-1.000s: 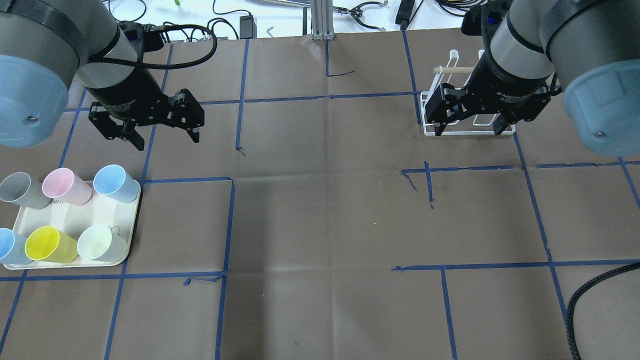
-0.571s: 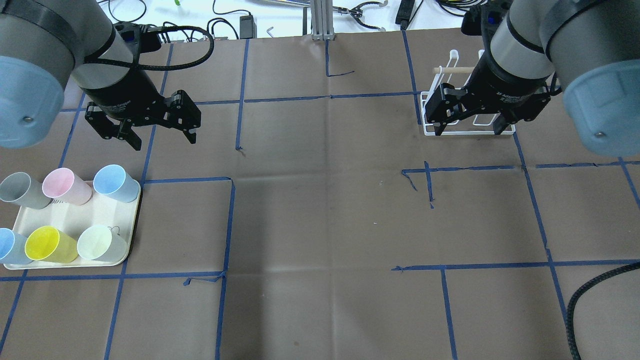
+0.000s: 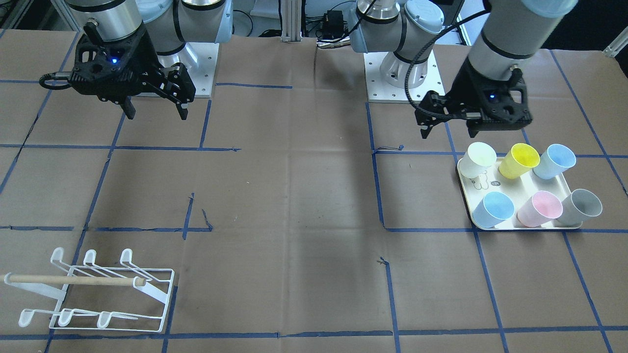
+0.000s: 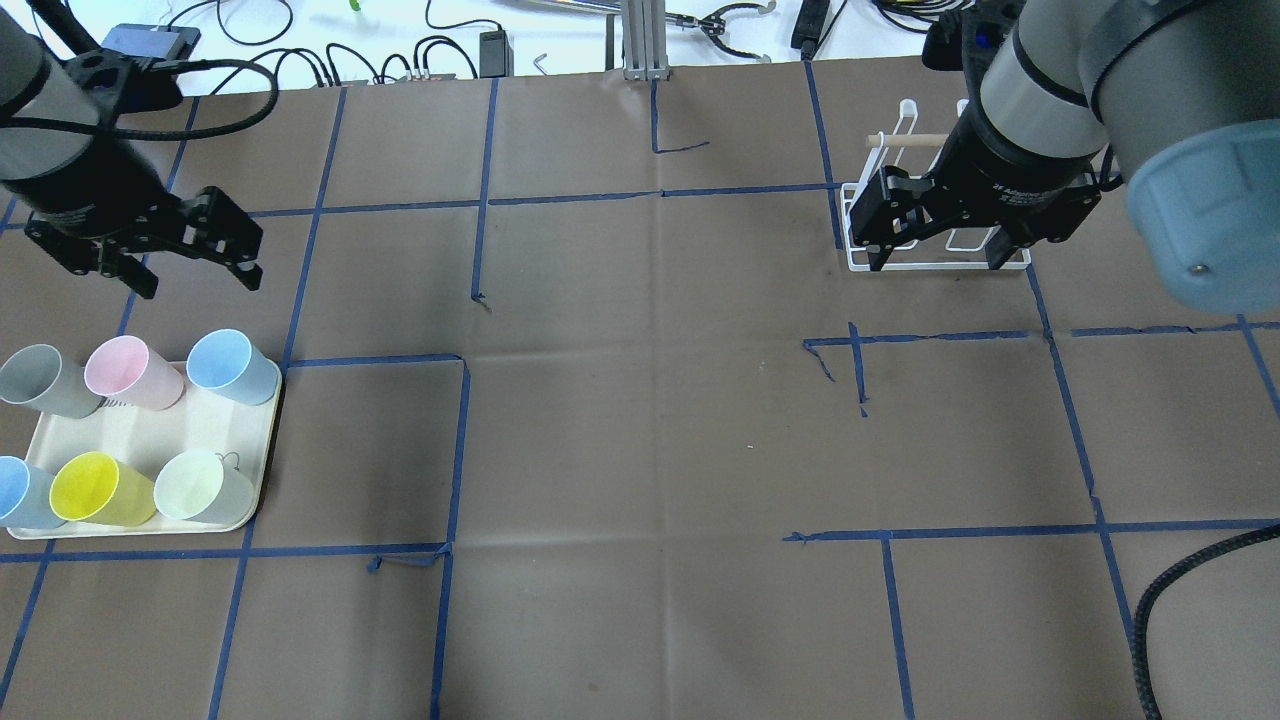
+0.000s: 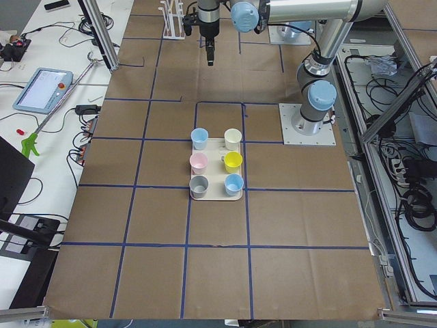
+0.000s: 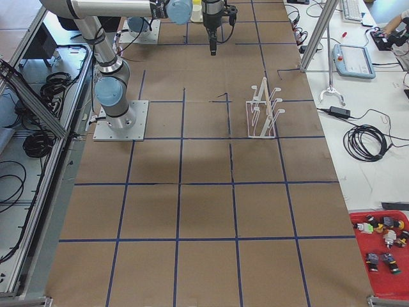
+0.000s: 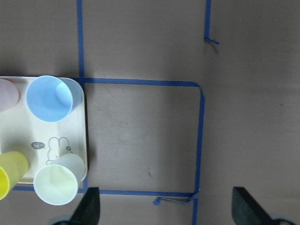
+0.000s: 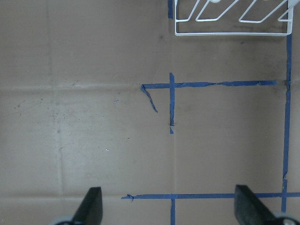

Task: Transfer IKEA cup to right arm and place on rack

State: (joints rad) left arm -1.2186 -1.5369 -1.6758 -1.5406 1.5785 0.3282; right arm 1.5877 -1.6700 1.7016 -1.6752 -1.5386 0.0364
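Observation:
Several pastel cups stand on a cream tray (image 4: pixel 150 430) at the table's left: grey (image 4: pixel 40 380), pink (image 4: pixel 125 370), blue (image 4: pixel 225 365), yellow (image 4: pixel 95 488), pale green (image 4: pixel 200 485) and a second blue one (image 4: pixel 15 490). My left gripper (image 4: pixel 198 283) is open and empty, high up just right of the tray; its wrist view shows the blue cup (image 7: pixel 49 98) and the pale cup (image 7: pixel 56 185). The white wire rack (image 4: pixel 1012 263) with its wooden dowel stands at the far right, empty. My right gripper (image 4: pixel 938 262) is open and empty, hovering on the near side of the rack (image 8: pixel 229 33).
Blue tape lines grid the brown paper table. Cables, a power brick and an aluminium post (image 4: pixel 640 40) lie beyond the far edge. The two arm bases (image 3: pixel 392 78) sit at the robot's side of the table. A cable (image 4: pixel 1180 590) loops in at the near right.
My left arm has swung left in the overhead view, from the second grid column to just right of the cup tray, still open. My right arm has not moved.

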